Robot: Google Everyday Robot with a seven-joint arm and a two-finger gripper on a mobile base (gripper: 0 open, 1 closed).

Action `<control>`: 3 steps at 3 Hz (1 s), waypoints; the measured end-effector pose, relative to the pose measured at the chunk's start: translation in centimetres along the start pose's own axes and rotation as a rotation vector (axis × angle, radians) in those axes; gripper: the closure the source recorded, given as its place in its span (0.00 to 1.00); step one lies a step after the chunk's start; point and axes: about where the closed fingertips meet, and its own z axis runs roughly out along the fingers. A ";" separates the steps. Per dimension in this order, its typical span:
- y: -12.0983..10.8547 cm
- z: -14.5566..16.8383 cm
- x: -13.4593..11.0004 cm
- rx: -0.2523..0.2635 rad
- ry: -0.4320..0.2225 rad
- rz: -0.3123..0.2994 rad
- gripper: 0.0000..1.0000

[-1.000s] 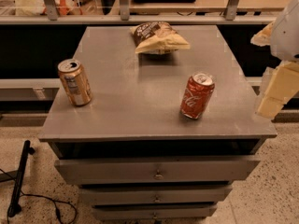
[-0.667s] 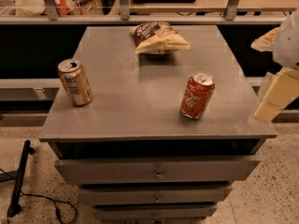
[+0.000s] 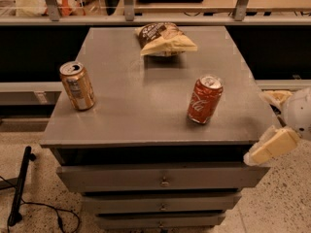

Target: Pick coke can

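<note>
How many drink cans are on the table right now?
2. The coke can stands front right; the gold can stands at the left edge. None seems hidden. The pincer hangs off the right front corner of the table.

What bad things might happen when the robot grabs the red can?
The gripper hangs open, low beside the table's front right corner, so it might bump the edge on its way up. The coke can stands alone near that side; a sideways nudge might tip it and let it roll off.
</note>
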 end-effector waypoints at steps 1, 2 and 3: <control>-1.6 -0.3 2.2 0.033 -0.224 0.089 0.00; -2.4 -2.6 0.9 0.095 -0.461 0.174 0.00; -2.4 -3.3 -1.9 0.097 -0.612 0.231 0.00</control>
